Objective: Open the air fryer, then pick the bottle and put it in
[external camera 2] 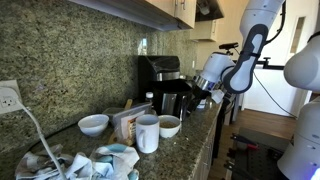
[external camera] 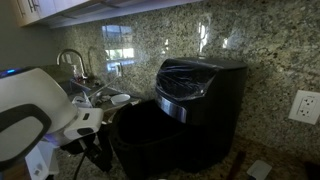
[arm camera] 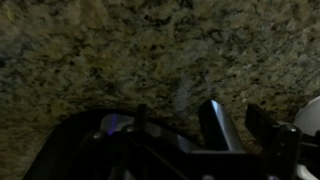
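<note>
The black air fryer [external camera: 205, 95] stands against the granite backsplash, and its drawer [external camera: 150, 135] is pulled out toward the counter's front. It also shows in an exterior view [external camera 2: 158, 72]. A small bottle with a white cap [external camera 2: 150, 100] stands beside the fryer, on the side near the cups. My gripper [external camera 2: 203, 92] hangs in front of the fryer's drawer. In the wrist view its two fingers [arm camera: 240, 128] are spread, with the drawer's handle between them. The drawer's dark rim [arm camera: 100, 135] fills the lower left of that view.
A white cup [external camera 2: 147, 133], two white bowls [external camera 2: 93, 124] [external camera 2: 169, 126] and a small box [external camera 2: 128, 120] crowd the counter near the fryer. A sink faucet [external camera: 70, 60] stands further along. A wall outlet [external camera: 303, 105] is beside the fryer. My white arm [external camera: 30, 115] blocks the foreground.
</note>
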Controlling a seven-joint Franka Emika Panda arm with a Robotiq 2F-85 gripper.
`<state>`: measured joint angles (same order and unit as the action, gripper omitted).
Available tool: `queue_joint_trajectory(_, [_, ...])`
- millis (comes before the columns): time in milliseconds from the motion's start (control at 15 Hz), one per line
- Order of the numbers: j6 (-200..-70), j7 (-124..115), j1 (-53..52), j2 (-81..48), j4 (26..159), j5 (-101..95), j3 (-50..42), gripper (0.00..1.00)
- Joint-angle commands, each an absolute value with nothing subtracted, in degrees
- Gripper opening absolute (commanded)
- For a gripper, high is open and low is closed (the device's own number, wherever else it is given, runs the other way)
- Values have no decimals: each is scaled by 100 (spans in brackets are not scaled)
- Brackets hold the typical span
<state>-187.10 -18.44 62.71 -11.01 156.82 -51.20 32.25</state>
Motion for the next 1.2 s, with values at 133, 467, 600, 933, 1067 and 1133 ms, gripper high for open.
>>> queue_joint_trajectory(133, [-18292, -1785, 7012, -1219, 15441, -5008, 4078, 100])
queue_joint_trajectory(467, [-17406, -1247, 7889, -1361, 15249, -4460, 5162, 100])
queue_joint_trajectory(600, [-17673, -1493, 7602, -1296, 15346, -4626, 4872, 100])
queue_joint_trajectory(933, [-17631, -1403, 7661, -1300, 15359, -4570, 5000, 100])
queue_joint_trajectory(1067, [-17563, -1408, 7759, -1162, 15380, -4485, 5166, 100])
queue_joint_trajectory(1133, [-17518, -1401, 7816, -1117, 15382, -4440, 5255, 100])
